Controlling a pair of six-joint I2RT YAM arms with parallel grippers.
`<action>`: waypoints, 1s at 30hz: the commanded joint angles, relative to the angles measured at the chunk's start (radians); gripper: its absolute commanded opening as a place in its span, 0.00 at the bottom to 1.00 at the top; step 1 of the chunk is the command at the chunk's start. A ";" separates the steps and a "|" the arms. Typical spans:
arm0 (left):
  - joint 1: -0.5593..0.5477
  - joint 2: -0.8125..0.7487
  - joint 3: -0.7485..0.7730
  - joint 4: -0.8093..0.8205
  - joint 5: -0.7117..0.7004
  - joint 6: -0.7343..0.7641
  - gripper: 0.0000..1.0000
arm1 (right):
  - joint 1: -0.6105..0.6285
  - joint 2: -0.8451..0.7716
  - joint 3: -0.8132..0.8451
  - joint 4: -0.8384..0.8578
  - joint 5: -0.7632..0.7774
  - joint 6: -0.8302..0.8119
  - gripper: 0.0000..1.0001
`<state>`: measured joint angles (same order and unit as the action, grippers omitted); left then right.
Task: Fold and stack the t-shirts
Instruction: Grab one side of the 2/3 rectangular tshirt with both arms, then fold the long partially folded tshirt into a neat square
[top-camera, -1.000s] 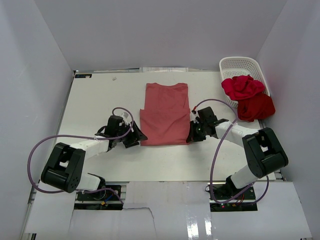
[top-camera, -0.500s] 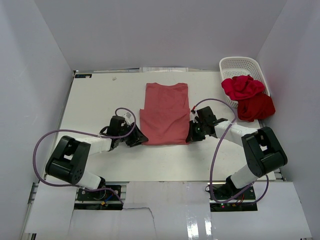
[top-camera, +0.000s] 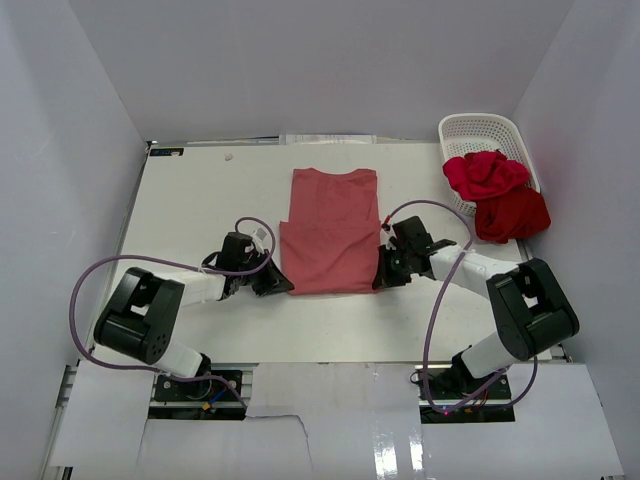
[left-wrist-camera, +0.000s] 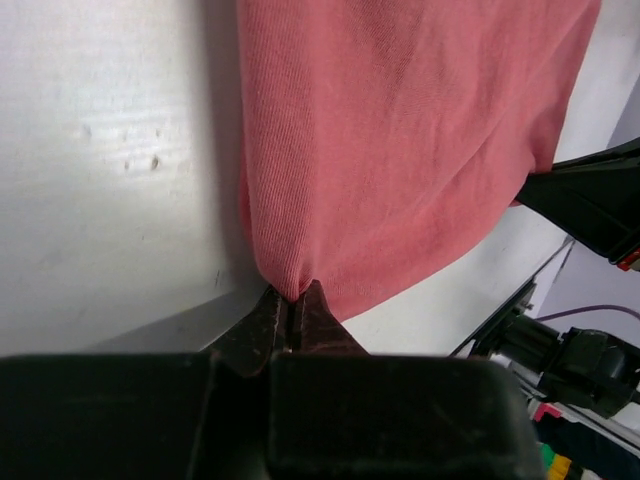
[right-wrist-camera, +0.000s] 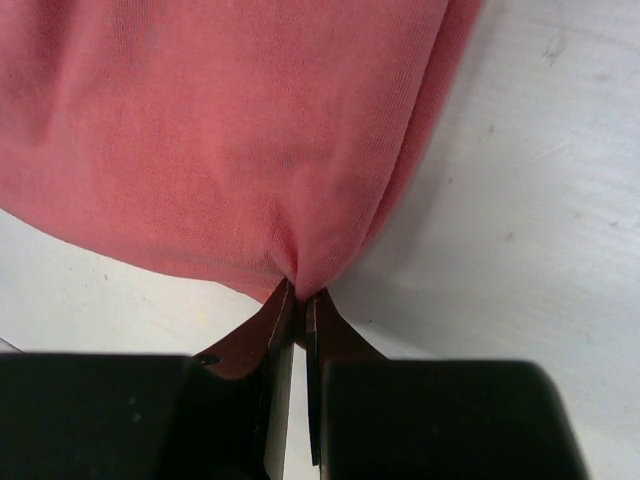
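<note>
On the table (top-camera: 200, 200), the left gripper (left-wrist-camera: 293, 300) has pinched the salmon t-shirt (top-camera: 330, 230).

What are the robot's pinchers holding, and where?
Both hold the salmon-red t-shirt: the left gripper pinches its near left corner, and the right gripper pinches its near right corner.

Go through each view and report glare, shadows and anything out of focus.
Top external: even light, with glare on the glossy white panel at the bottom. Left wrist: salmon t-shirt weave sharp, left gripper housing a dark blur, soft shadow on the table beside the cloth. Right wrist: same, right gripper dark, shadow along the cloth's edge.
</note>
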<state>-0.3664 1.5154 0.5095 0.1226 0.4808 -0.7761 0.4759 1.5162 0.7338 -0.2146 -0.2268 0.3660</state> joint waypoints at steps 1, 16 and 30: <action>-0.029 -0.086 -0.031 -0.198 -0.011 0.052 0.00 | 0.035 -0.050 -0.046 -0.068 0.003 0.027 0.08; -0.170 -0.426 -0.134 -0.425 0.039 -0.043 0.00 | 0.270 -0.408 -0.163 -0.348 0.009 0.248 0.08; -0.180 -0.469 0.147 -0.635 -0.002 -0.014 0.00 | 0.282 -0.492 0.070 -0.551 0.033 0.192 0.08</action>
<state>-0.5438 1.0466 0.5484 -0.4633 0.5014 -0.8112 0.7532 1.0138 0.7345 -0.7082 -0.2050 0.5827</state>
